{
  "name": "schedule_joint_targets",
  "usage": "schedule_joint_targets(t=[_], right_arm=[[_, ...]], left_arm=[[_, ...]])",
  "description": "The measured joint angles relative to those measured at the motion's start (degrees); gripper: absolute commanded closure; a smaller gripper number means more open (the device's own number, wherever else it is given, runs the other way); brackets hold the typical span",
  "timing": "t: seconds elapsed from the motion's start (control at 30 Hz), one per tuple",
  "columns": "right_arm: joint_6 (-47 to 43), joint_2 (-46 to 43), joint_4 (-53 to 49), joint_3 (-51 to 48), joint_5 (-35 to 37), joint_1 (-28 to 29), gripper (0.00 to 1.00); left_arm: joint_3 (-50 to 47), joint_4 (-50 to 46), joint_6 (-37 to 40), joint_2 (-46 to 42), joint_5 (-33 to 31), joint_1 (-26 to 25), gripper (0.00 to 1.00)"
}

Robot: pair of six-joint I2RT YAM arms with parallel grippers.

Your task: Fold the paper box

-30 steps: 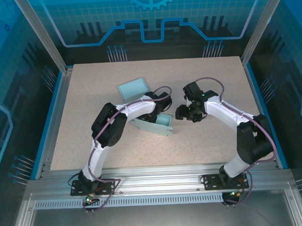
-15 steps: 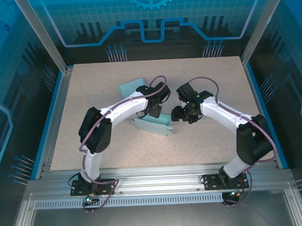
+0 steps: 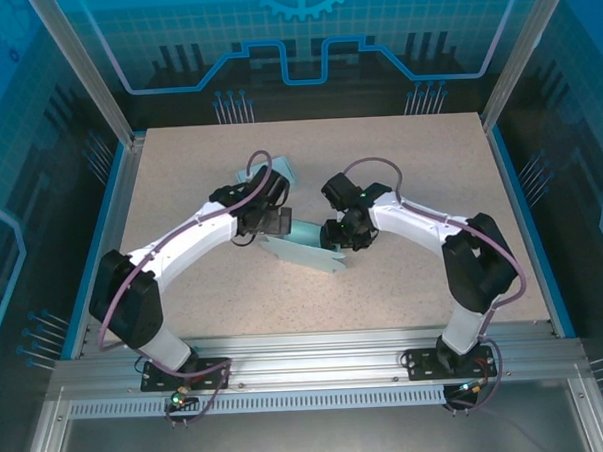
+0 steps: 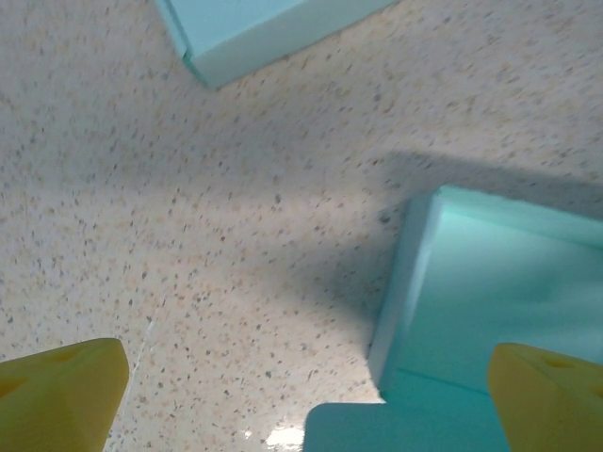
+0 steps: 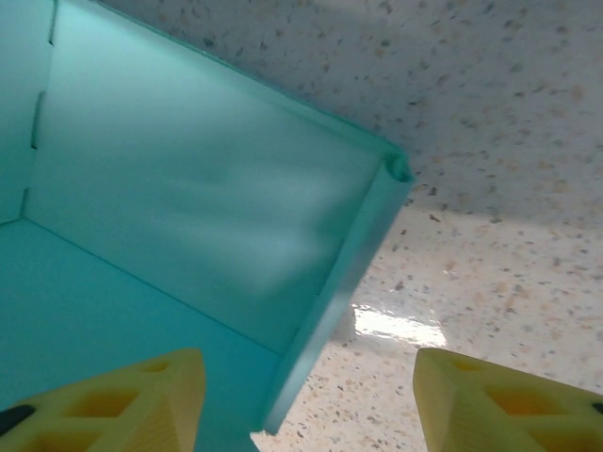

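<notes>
Altogether two teal boxes: small box [image 4: 273,33]; open box [image 5: 188,217].

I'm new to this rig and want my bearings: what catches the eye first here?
A partly folded teal box sits in the middle of the table, with a gripper at each side. The left gripper hangs wide open beside one raised wall, while the right gripper straddles another wall's edge, jaws apart. A second teal box lies just beyond the left gripper.
</notes>
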Motion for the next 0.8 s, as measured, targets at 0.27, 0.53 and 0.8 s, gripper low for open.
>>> schedule_joint_targets(t=[0.27,0.53,0.8], right_arm=[[0.15,7.93,-1.97,4.83,4.11,1.33,0.48],[-0.04,11.72,-5.92,6.69,9.99,1.36,0.70],[-1.31,15.04,-9.03,8.74,13.57,1.60,0.86]], left_arm=[[-6.69,3.78,-1.33,-3.06,2.80,0.42,0.01],[-8.04,6.38,-1.70,-3.37,4.35,0.42,0.01],[-8.02,7.19,-1.64,-3.87,4.20,0.42,0.01]])
